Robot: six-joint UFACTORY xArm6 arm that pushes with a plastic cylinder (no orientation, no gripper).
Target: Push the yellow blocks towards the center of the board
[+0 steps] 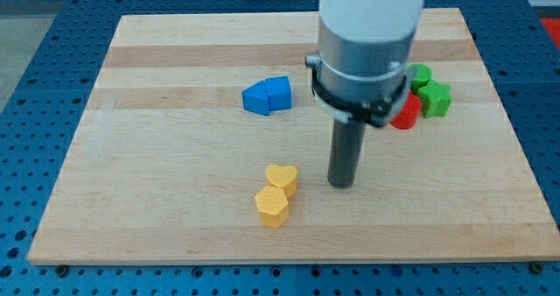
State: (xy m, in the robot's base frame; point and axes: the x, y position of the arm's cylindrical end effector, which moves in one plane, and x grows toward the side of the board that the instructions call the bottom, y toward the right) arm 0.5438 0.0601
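Observation:
Two yellow blocks lie together at the lower middle of the wooden board (157, 200): a yellow heart (282, 178) and, touching it below left, a yellow hexagon-like block (272, 206). My tip (341, 184) rests on the board just to the right of the yellow heart, a small gap apart, touching neither yellow block. The rod hangs from the large grey arm end (363, 51) above.
Two blue blocks (267, 95) sit joined left of the arm, above the yellow pair. A red block (406, 114) and two green blocks (431, 93) cluster at the right, partly hidden by the arm. Blue perforated table surrounds the board.

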